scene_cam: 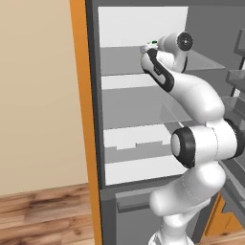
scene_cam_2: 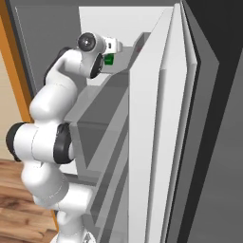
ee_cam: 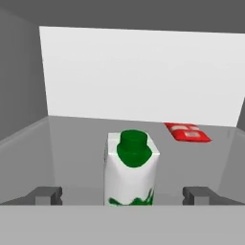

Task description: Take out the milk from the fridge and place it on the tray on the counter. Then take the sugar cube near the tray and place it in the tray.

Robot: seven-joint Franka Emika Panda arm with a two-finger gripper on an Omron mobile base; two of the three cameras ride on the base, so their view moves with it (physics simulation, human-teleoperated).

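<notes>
White milk upright on fridge shelf, green cap up, between released gripper fingers

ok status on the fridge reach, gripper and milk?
Gripper open, fingers either side of the milk, not closed on it. Milk upright on the upper fridge shelf. Flat red item lies behind it to one side, clear of the grasp.

One milk carton and one flat red packet on the fridge shelf.

Both base views looked forward into the fridge from the front, sharing its upper shelf. The hand view sat close, just above that shelf.
</notes>
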